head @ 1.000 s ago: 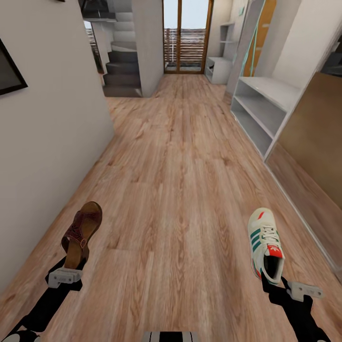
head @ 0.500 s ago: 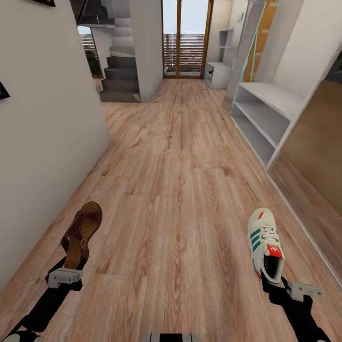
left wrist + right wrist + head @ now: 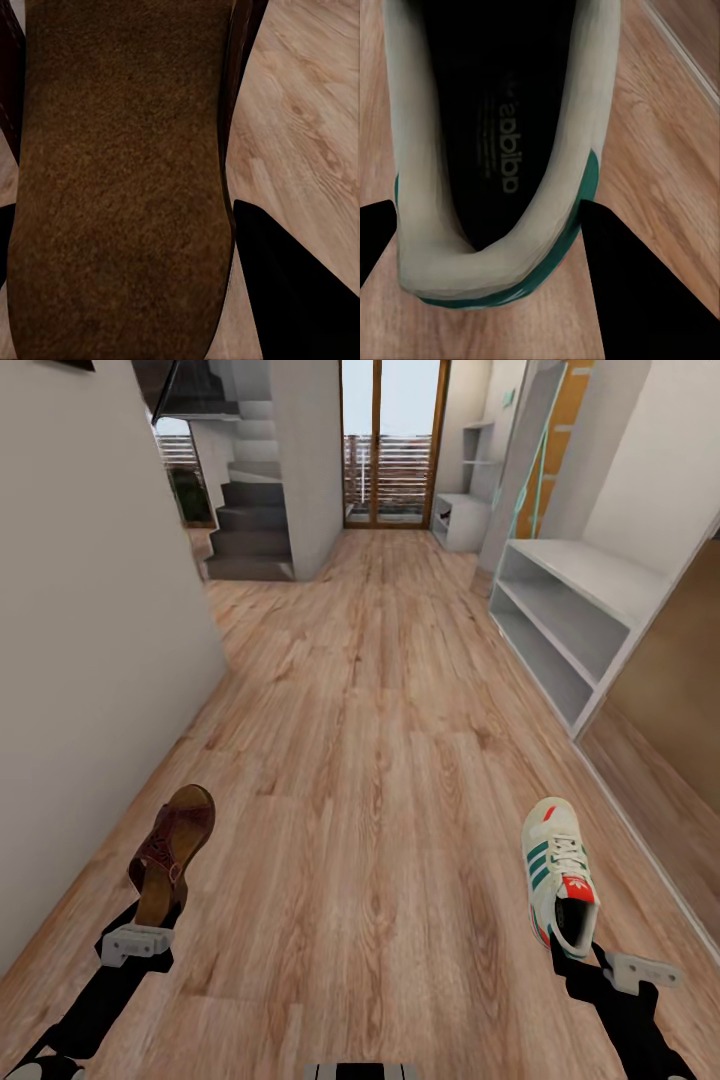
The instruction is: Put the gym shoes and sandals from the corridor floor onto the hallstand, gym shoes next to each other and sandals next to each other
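- Left gripper [image 3: 150, 920] is closed on the heel end of a sandal [image 3: 172, 850], carried above the boards at about 8 o'clock in the head view; the right gripper [image 3: 573, 952] is clamped on the heel rim of a gym shoe [image 3: 558, 870] at about 4 o'clock
- Step in hand, as I judge it, is carrying both to the hallstand [image 3: 570, 615], which stands against the wall at about 2 o'clock; keep both grips firm and level while rolling up, then turn to face its open shelves squarely before reaching
- Leave room beside each item for its partner
- Corridor floor [image 3: 370, 740] is warm wood-grain plank, running to glazed doors [image 3: 390, 440] at 12 o'clock
- Grey stairs [image 3: 250, 520] rise at 11 o'clock, past a pale wall [image 3: 90, 610] along the 9 o'clock side
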